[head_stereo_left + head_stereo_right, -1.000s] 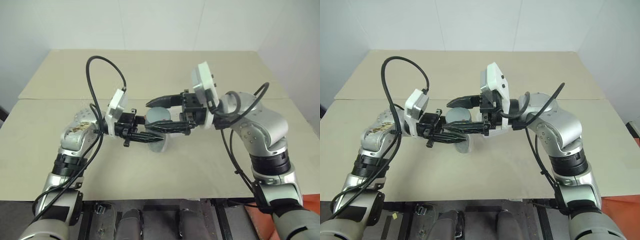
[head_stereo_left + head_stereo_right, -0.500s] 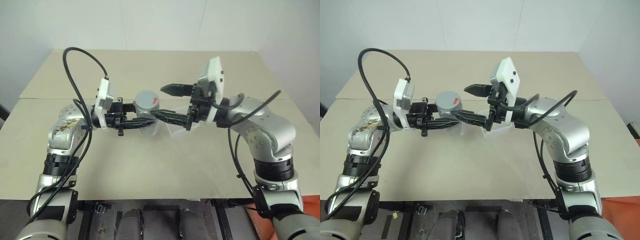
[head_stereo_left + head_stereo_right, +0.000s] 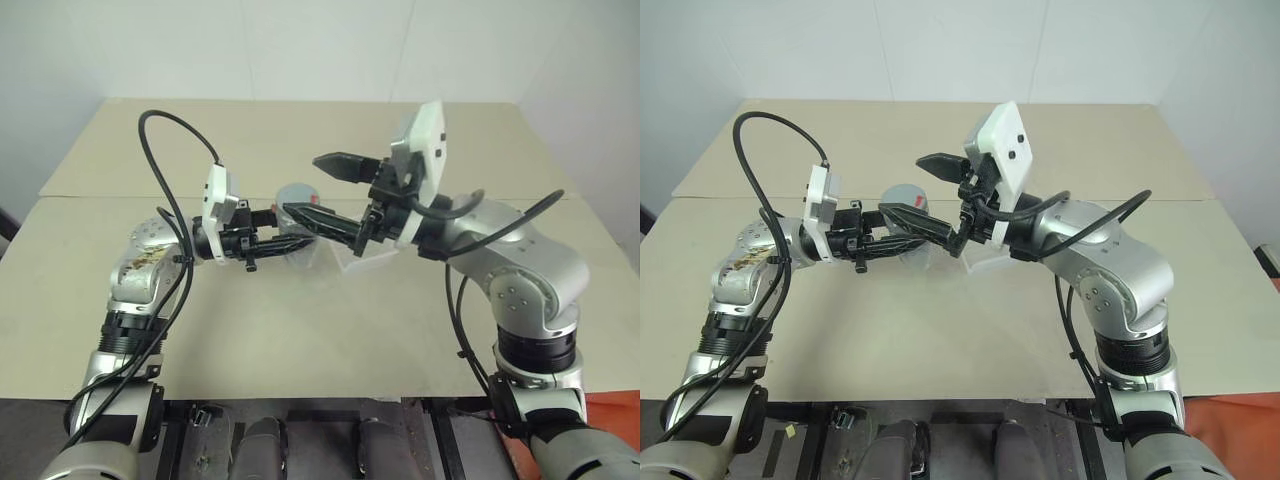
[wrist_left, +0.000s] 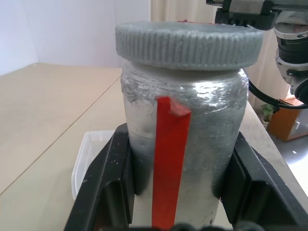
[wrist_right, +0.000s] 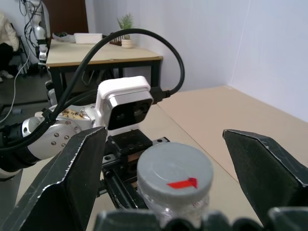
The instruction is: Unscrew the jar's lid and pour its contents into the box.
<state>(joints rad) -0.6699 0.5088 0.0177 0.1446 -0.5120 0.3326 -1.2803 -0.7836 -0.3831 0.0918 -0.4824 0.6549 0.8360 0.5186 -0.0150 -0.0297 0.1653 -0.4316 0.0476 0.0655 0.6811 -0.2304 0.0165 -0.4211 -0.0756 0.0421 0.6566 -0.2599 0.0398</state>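
Jar held upright over the table, lid on, right hand spread wide beside it.

The left hand (image 4: 173, 192) is clamped on the jar (image 4: 185, 144), a black finger pressing each side, the grey lid (image 5: 174, 169) with its red mark screwed on top. Past the jar, the box (image 4: 91, 159) sits on the table (image 3: 300, 330). The right hand (image 3: 310, 185) stands apart, its fingers either side of the lid without touching it.

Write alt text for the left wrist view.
A clear cylindrical jar with a vertical red label strip and a ribbed grey screw lid sits clamped between the left gripper's black fingers. A clear shallow plastic tray lies on the beige table behind.
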